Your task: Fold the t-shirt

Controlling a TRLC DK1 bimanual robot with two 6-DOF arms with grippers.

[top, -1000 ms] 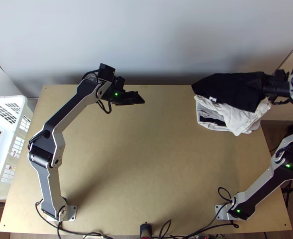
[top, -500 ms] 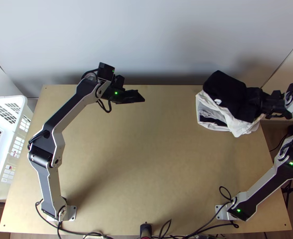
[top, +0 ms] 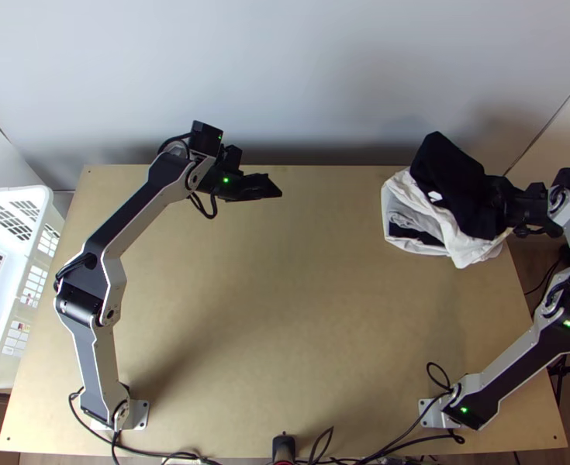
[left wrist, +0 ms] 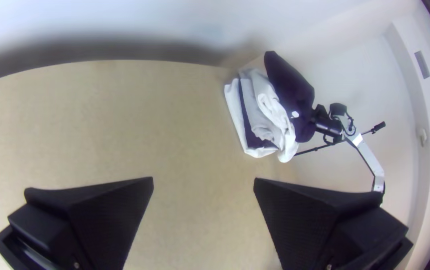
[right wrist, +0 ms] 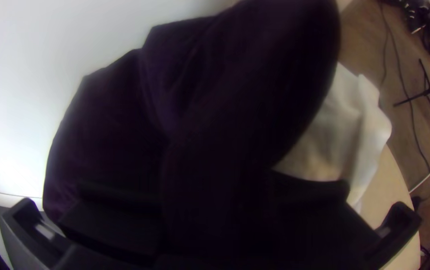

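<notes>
Underfoot for both arms, one light wooden table [top: 285, 325], with one pale wall [top: 285, 70] behind at twelve o'clock. Sweeping from the left: at nine o'clock, just beside the table, one white plastic basket [top: 39, 203], with slotted sides and an inside of bare white plastic. At twelve o'clock, over the wood, the left gripper [top: 267, 190], with two flat fingers [left wrist: 95, 220] spread wide apart and a stretch of table between them. At six o'clock, on the near edge, one small black post [top: 283, 449]. At two o'clock, near the far corner, one pile of folded clothes [top: 459, 246] in white, grey and dark layers, too tightly stacked to count. Above and partly across that pile, one black t-shirt [top: 451, 178], bunched towards the right, with one end raised and a small white patch. Also at two o'clock, farther right, the right gripper [top: 529, 205], clamped on the shirt's bunched part. Beyond the table at three o'clock, a wooden floor [right wrist: 369, 40] with one black stand [right wrist: 427, 92].
</notes>
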